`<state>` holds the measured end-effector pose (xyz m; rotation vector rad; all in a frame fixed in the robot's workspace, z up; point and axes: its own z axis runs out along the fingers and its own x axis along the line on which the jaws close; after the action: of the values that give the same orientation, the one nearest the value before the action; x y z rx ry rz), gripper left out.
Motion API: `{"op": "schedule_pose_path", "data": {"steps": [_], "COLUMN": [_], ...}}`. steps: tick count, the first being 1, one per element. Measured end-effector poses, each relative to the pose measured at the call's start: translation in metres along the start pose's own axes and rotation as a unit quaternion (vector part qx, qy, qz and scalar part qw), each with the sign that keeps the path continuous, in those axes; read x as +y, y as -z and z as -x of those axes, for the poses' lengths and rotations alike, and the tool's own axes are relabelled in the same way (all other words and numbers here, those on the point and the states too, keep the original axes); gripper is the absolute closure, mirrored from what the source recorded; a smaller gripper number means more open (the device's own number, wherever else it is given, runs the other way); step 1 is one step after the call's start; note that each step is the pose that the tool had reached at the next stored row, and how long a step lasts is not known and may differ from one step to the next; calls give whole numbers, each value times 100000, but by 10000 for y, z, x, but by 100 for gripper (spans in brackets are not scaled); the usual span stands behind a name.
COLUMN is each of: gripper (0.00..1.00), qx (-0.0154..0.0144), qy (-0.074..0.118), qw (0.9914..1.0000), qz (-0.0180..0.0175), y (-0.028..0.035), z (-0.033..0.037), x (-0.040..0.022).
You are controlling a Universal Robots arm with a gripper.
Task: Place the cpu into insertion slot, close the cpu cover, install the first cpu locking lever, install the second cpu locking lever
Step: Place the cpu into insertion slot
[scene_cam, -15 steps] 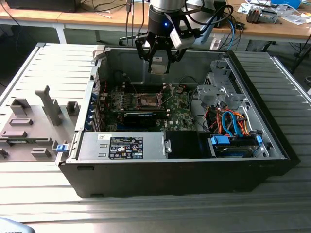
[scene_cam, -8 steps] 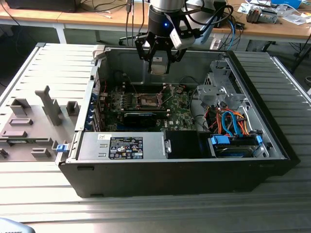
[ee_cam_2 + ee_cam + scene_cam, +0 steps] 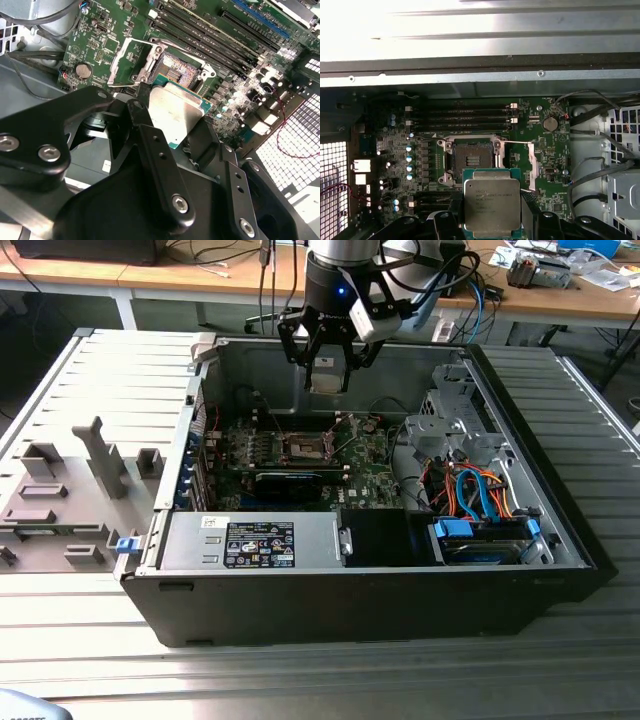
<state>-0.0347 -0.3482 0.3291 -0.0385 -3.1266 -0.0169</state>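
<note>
Holding cpu [image 3: 492, 207] above open case [image 3: 350, 612] | insertion slot [image 3: 472, 160] uncovered | cpu cover [image 3: 532, 167] raised

An open black computer case [image 3: 400, 610] lies on a slatted metal table [image 3: 300, 680]. Inside the case sit a labelled power supply [image 3: 250, 540] and, toward the exterior view's right, blue and orange cables [image 3: 480, 495]. A grey moulded tray [image 3: 70, 510] lies just beside the case, and wooden desks [image 3: 200, 275] stand behind it.

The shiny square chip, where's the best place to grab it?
Probably by two opposite thin edges, coming from its shiny top side. The chip is flat, so only the edges give the jaws something to pinch, and its underside stays free. The gripper holds it that way now.
</note>
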Motion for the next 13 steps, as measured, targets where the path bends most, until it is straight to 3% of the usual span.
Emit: {"op": "schedule_pose_path", "data": {"steps": [13], "gripper": [45], "qx": [-6], "qy": [-3], "qw": [100000], "qz": [-225], "y": [-13], "z": [0], "x": [0]}}
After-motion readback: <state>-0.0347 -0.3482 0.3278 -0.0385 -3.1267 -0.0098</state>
